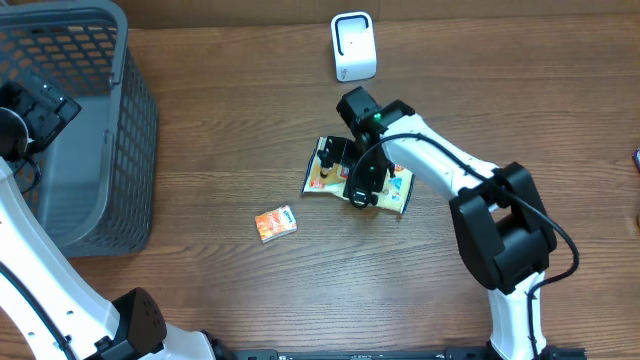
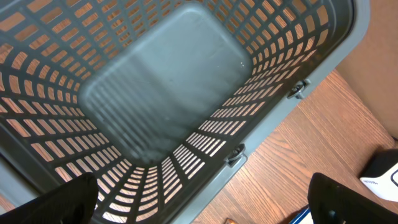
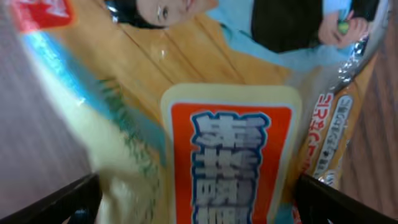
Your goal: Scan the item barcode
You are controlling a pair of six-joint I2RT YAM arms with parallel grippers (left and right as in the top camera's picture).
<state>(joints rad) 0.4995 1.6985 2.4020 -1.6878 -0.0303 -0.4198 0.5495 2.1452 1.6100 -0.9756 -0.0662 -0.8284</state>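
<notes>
The item, a flat snack bag (image 1: 323, 172) printed in yellow and orange, lies on the wooden table near the middle. My right gripper (image 1: 361, 190) is down on the bag's middle. In the right wrist view the bag (image 3: 230, 124) fills the frame, and the right gripper (image 3: 199, 208) stands open with a dark finger at each side of it. A white barcode scanner (image 1: 353, 46) stands upright at the back of the table. My left gripper (image 1: 50, 108) hovers open over the grey basket (image 1: 130, 150), holding nothing; the left wrist view shows it (image 2: 202, 205) above the basket's inside.
A small orange packet (image 1: 275, 223) lies on the table in front of the snack bag, to its left. The grey basket takes up the table's left end. The scanner's white edge (image 2: 380, 175) shows at the right of the left wrist view.
</notes>
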